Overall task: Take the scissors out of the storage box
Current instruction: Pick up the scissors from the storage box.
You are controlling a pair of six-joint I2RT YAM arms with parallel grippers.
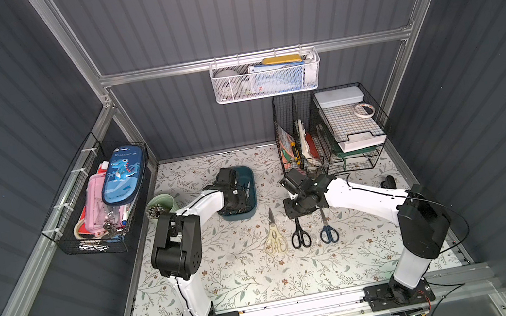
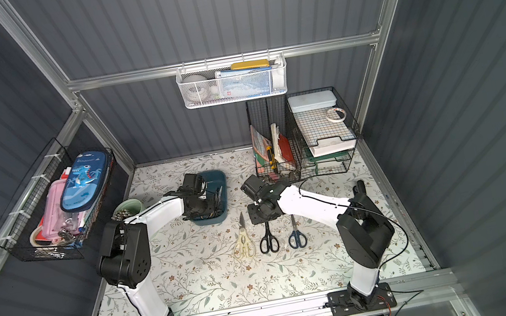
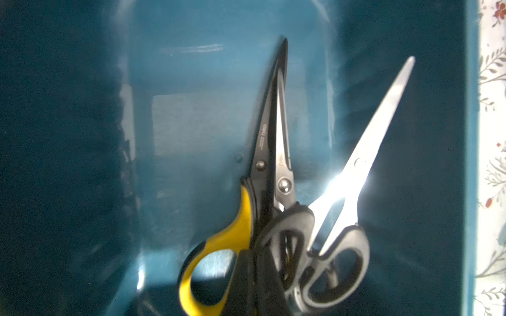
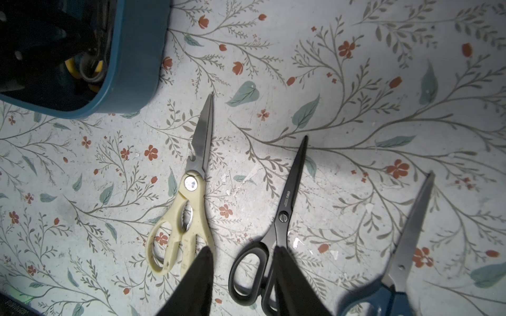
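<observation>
The left arm rises from its base at the front of the counter (image 1: 245, 270), folds at a high elbow and sends its white forearm forward and inward, with the wrist bent down into the storage box (image 1: 240, 216). In both top views the wrist covers much of the box (image 2: 213, 219). The left wrist view shows the left end effector (image 3: 256, 273) low over the box floor (image 3: 191, 123). Its two dark fingers are brought fully together at the handle end of the yellow-and-black scissors (image 3: 227, 238). They seem to pinch that pair's black inner handle, though the overlapping handles make this hard to confirm. The small black scissors (image 3: 380, 128) lie just beside it in the box, handles touching, with the bright blades angled away.

The right arm stands at the front right. Its elbow is raised and its forearm reaches inward toward the middle of the counter, with the wrist tipped downward. The right end effector (image 4: 242, 249) hangs above the counter with its fingers partly spread and nothing between them. In a top view it sits over the blade end of the black scissors (image 1: 300, 235).

Three pairs lie outside the box in a row on the counter, blades pointing toward the back wall:
- The cream-white scissors (image 4: 189, 197) are nearest the box.
- The black scissors (image 4: 284, 208) are in the middle.
- The dark blue scissors (image 4: 410, 240) are farthest from the box.

A pale green cup (image 1: 162, 202) stands near the left arm's elbow.
</observation>
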